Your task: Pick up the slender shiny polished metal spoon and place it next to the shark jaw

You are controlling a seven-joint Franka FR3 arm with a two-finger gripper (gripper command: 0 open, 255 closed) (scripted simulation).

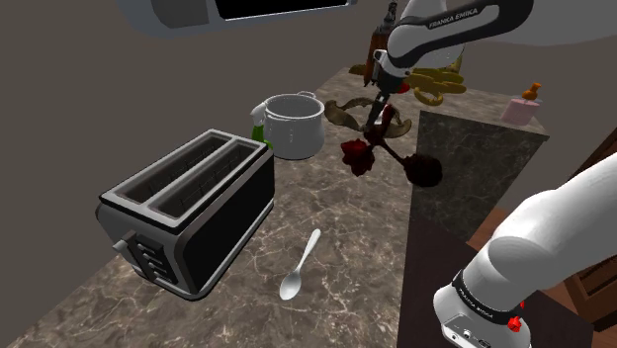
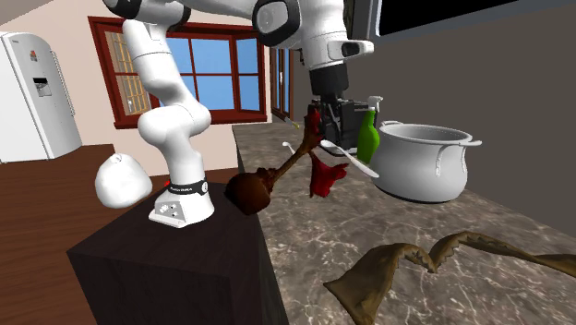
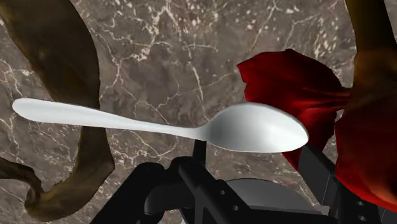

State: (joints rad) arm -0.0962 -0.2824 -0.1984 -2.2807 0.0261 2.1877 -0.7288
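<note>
Going left to right in the shoulder view: a black and silver toaster (image 1: 188, 213) sits on the brown veined tabletop (image 1: 346, 227). Just off its near corner there's a loose spoon (image 1: 300, 265) lying flat, well apart from the arm. Next comes a pale pot (image 1: 293, 125) with a green bottle (image 1: 257, 132) tucked against its left side. Right of the pot are the brownish curved arms of the shark jaw (image 1: 342, 113).

My claw (image 1: 377, 127) hangs right over that jaw, closed on a second, held spoon (image 3: 254, 127), which is plain white. From the wrist cam it lies crosswise in front of the black fingers. The handle end sticks out over one brown arm of the jaw, and the bowl is beside a dark red crumpled thing (image 1: 356, 155). In the second exterior view that spoon is up off the tabletop, level with the pot's side.

Further right there's a dark brown ball on a stick (image 1: 425, 170) at the tabletop's edge. Behind it sit some bananas (image 1: 435, 84).
</note>
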